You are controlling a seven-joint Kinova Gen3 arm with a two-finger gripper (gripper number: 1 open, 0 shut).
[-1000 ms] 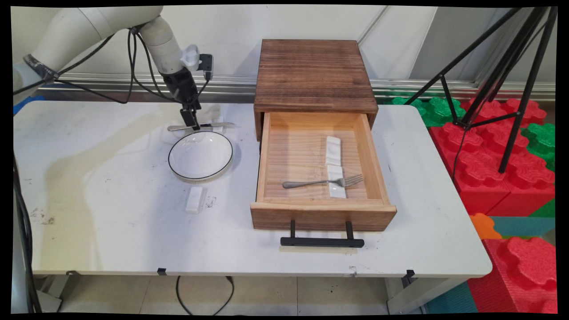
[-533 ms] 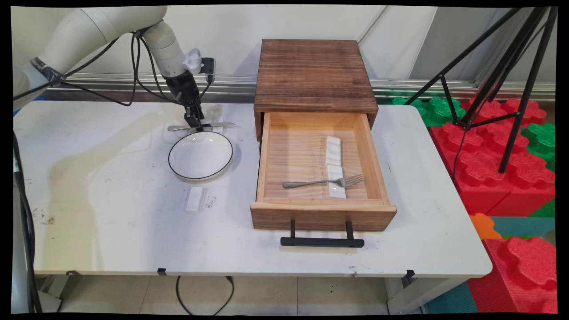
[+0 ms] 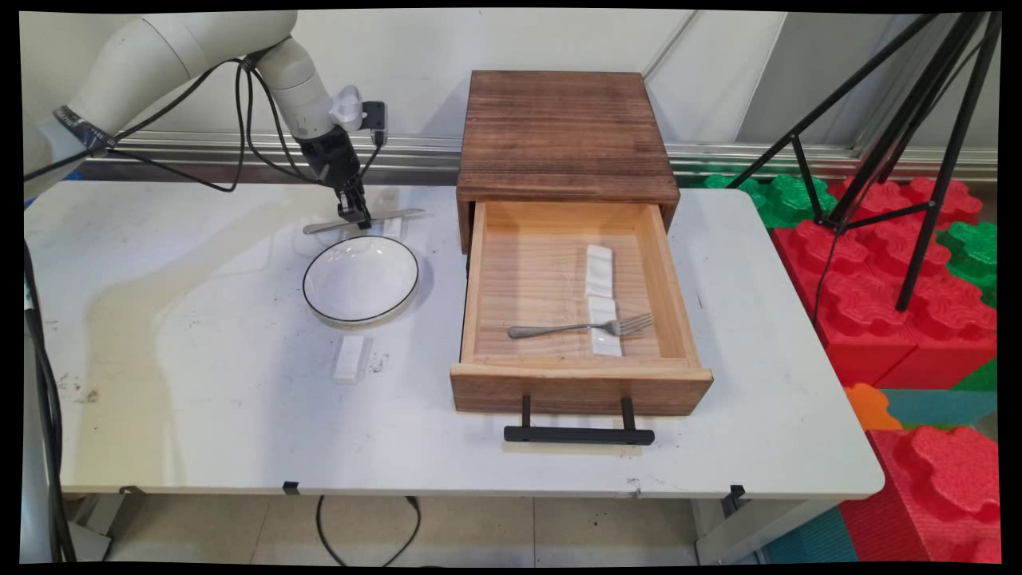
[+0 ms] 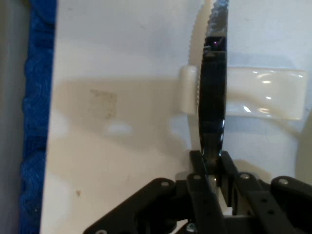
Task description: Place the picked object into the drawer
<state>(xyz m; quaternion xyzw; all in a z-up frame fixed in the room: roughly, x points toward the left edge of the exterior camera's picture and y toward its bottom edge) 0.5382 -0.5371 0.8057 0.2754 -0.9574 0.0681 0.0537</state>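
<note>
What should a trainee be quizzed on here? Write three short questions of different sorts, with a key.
1. True or false: the tool is shut on the knife.
2. Where does the fork lie? A: in the bowl. B: in the open drawer. C: on top of the wooden cabinet.
3. Fill in: the number of white rests inside the drawer is ___.

Key: 1 true; 2 B; 3 two.
</note>
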